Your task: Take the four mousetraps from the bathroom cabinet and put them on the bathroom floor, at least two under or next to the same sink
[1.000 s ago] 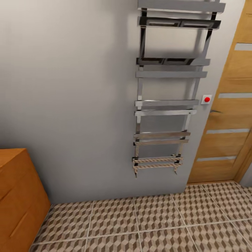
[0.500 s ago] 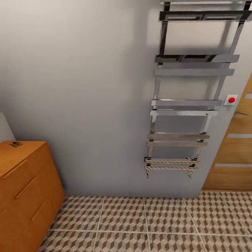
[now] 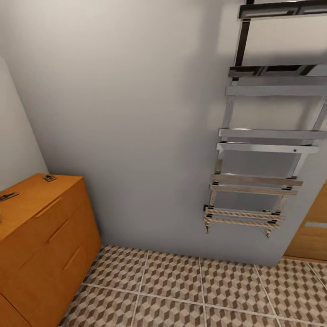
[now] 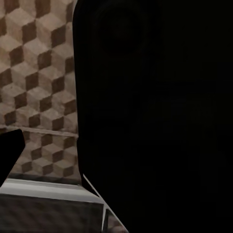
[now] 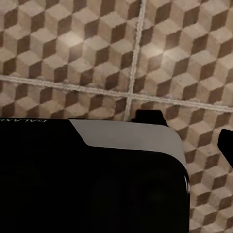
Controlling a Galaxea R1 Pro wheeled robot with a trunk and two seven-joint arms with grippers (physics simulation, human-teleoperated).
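Note:
The orange-brown cabinet stands in the left corner in the head view, its drawers shut. On its flat top lie two small mousetraps: one near the back edge and one at the frame's left border. The cube-patterned bathroom floor spreads out in front of it. In the right wrist view my right gripper hangs over the floor tiles, one dark fingertip in sight with nothing at it. In the left wrist view one dark fingertip shows over tiles; the sink is out of view.
A chrome ladder towel rail hangs on the grey wall at the right. A wooden door shows at the lower right edge. The robot's dark body takes up much of both wrist views.
The head view has swung left: the cabinet shows more fully, two mousetraps on its top have come into sight, and the rail and door have slid right.

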